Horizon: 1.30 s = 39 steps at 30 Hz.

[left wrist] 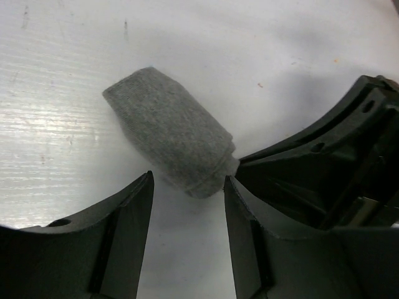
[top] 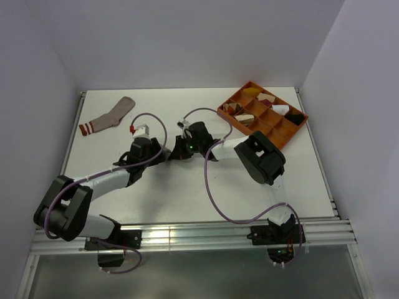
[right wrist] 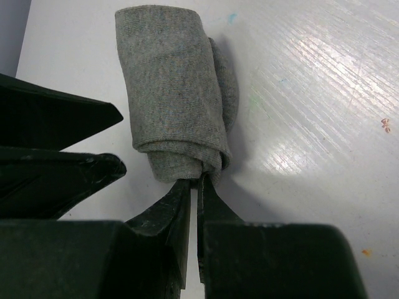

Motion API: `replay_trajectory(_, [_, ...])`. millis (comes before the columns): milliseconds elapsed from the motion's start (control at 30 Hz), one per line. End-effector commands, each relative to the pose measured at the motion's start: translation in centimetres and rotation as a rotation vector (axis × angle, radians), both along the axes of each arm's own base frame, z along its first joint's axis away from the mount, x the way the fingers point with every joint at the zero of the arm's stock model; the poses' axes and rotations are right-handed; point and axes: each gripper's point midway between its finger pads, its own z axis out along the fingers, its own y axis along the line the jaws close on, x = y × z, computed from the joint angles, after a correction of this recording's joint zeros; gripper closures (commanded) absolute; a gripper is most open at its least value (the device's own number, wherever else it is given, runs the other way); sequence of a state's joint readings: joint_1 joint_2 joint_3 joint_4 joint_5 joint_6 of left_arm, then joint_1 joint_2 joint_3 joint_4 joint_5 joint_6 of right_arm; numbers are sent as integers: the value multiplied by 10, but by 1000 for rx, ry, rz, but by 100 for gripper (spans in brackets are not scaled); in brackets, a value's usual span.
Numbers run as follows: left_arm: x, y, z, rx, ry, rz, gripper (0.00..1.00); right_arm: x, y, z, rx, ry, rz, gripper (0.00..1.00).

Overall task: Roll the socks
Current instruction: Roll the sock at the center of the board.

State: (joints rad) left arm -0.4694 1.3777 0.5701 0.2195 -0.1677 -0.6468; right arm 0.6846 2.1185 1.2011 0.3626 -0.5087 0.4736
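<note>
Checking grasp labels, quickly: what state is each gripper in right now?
Left gripper: open, its tips at the rolled grey sock, not gripping it.
Right gripper: closed, pinching the roll's end.

A flat white table (top: 299,180) with a faintly streaked top fills the scene, enclosed by plain pale lavender walls (top: 187,37). Near its far right corner sits an orange-brown wooden divided tray (top: 233,98), turned at an angle to the table's edges. Its compartments hold small cloth bundles: a yellow one (top: 251,91), a white one (top: 281,109), a black one (top: 297,116) and a brown one (top: 247,118). A silver slotted metal rail (top: 187,234) runs along the near edge.
</note>
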Motion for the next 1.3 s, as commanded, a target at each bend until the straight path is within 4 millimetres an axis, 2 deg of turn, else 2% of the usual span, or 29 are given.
replay_trajectory(0, [10, 7, 4, 68, -39, 27, 46, 7, 5, 11, -5, -37, -8, 100])
replay_trajectory(367, [9, -1, -5, 114, -29, 4, 51, 7, 7, 11, -16, -39, -2, 100])
replay_trajectory(400, [10, -1, -5, 116, -32, 7, 54, 7, 8, 12, -16, -42, -1, 100])
replay_trajectory(733, [16, -2, -8, 128, -33, 15, 61, 4, 12, 11, -20, -43, 16, 100])
replay_trajectory(867, [18, -3, -9, 128, -34, 13, 69, 2, 13, 12, -21, -45, 24, 100])
replay_trajectory(967, [19, 0, -10, 133, -34, 26, 70, 1, 14, 11, -26, -46, 29, 100])
replay_trajectory(1267, [19, 11, 8, 121, -91, 89, 69, 0, 14, 11, -26, -47, 36, 100])
